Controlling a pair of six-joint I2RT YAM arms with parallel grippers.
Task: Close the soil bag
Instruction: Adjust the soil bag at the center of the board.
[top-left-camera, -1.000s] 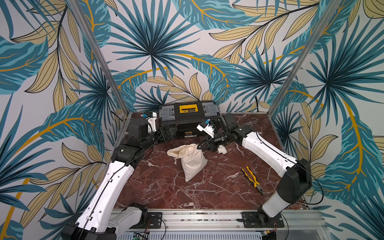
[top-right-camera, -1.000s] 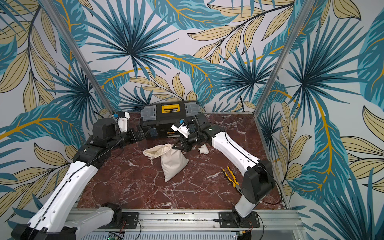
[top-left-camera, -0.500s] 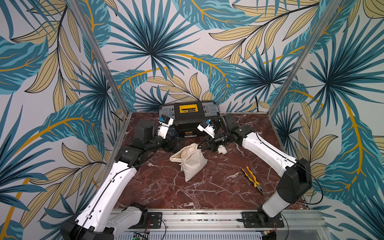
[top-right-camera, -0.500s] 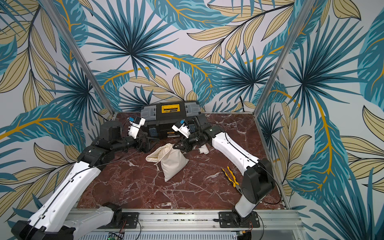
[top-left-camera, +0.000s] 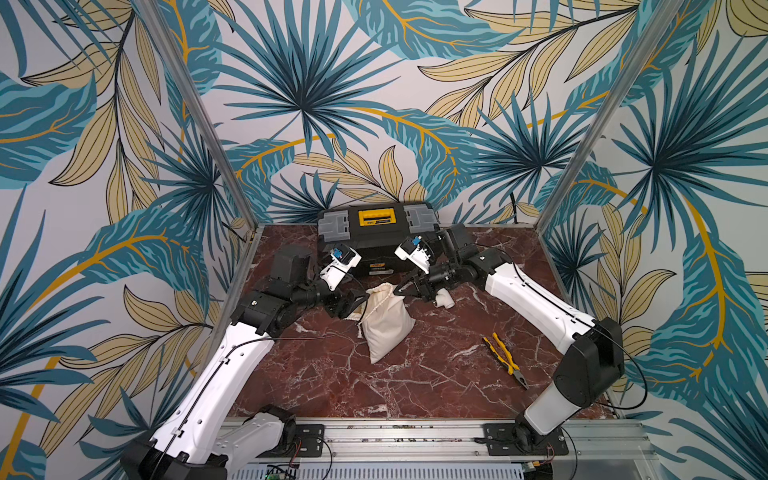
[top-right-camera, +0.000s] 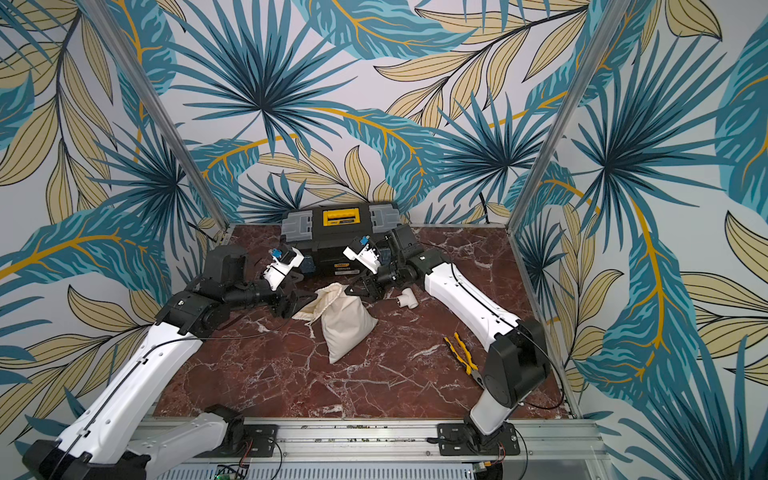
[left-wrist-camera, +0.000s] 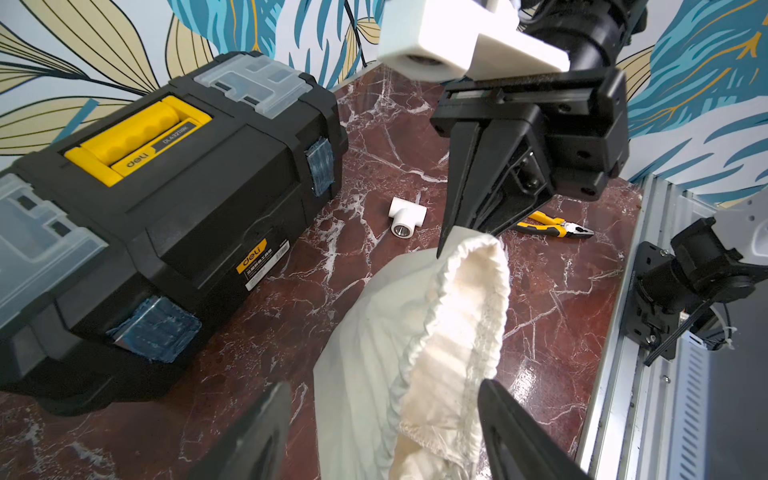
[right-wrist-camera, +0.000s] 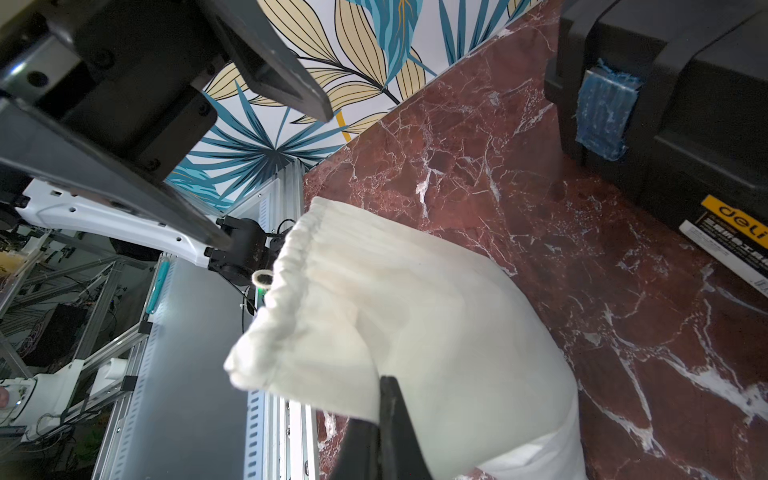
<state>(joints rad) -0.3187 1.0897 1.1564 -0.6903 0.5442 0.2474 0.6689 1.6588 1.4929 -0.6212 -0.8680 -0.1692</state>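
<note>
The soil bag (top-left-camera: 386, 322) (top-right-camera: 347, 326), a cream cloth sack, lies mid-table with its gathered mouth raised toward the toolbox. My right gripper (top-left-camera: 405, 287) (top-right-camera: 353, 291) is shut on the rim of that mouth. In the right wrist view its black fingertips (right-wrist-camera: 388, 386) pinch the cloth of the bag (right-wrist-camera: 415, 299). My left gripper (top-left-camera: 358, 305) (top-right-camera: 305, 302) (left-wrist-camera: 383, 386) stands open, one finger on each side of the mouth's other end (left-wrist-camera: 453, 332), with cloth between them. A thin white cord (top-left-camera: 360, 328) hangs from the mouth.
A black toolbox with a yellow handle (top-left-camera: 376, 239) (top-right-camera: 338, 237) (left-wrist-camera: 166, 166) stands at the back, just behind both grippers. A white T-shaped pipe fitting (top-left-camera: 444, 298) (left-wrist-camera: 407, 216) lies right of the bag. Yellow-handled pliers (top-left-camera: 505, 359) (top-right-camera: 465, 355) lie further right.
My left arm has swung right from the table's left side to the bag, and its jaws have narrowed around the mouth. The right gripper has kept its hold in place.
</note>
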